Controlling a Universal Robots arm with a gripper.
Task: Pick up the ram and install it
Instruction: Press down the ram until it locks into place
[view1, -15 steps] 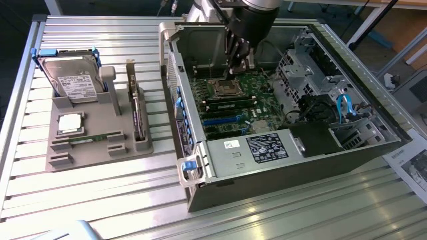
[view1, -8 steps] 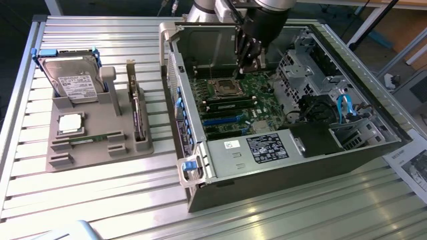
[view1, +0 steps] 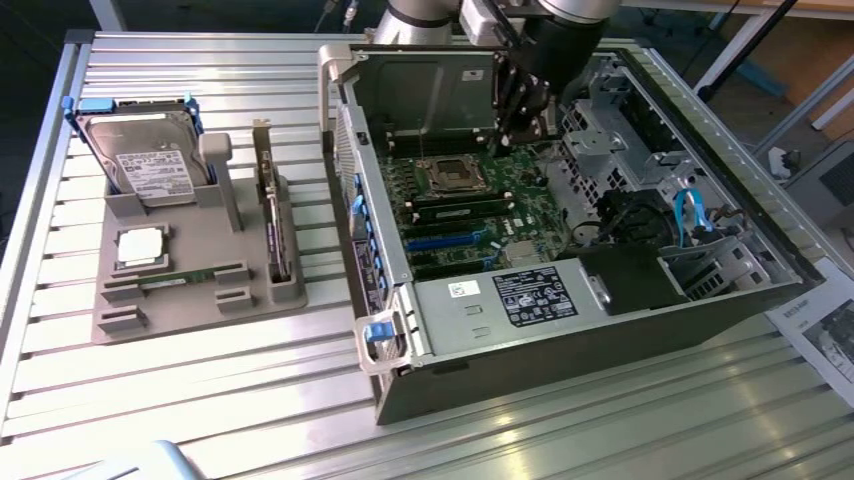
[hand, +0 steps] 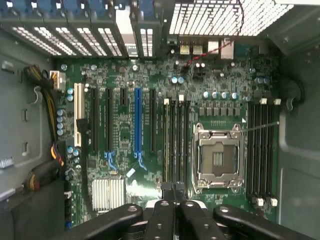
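Item: claw (view1: 515, 140) (hand: 175, 192); state: closed, fingertips pressed together, nothing seen between them; place: inside the open case (view1: 747, 300), low over the motherboard (view1: 461, 195); in the wrist view the tips sit at the end of the bank of dark memory slots (hand: 176, 140), just beside the empty CPU socket (hand: 218, 157).

Item: ram (view1: 178, 279); thin green stick; lies flat in a shallow slot of the grey tray (view1: 254, 300), near the tray's front edge; apart from my claw, outside the case, with the case wall between us; I am not touching it.

Item: tray; stands on the tabletop (view1: 200, 400) toward the exterior view's left edge, just beside the case; also carries a hard drive (view1: 147, 160) standing tilted at its back, a square silver CPU (view1: 142, 247) lying flat just behind the ram, and a dark card (view1: 271, 215) standing on edge along the side nearest the case.

Item: case; lies on its side on the tabletop toward the exterior view's right, side panel off; power supply (view1: 534, 295) at its near end; blue cable (view1: 690, 215) at the right end.

Item: motherboard; blue expansion slot (hand: 138, 120) among black ones; silver heatsink (hand: 108, 193) close to my fingers.
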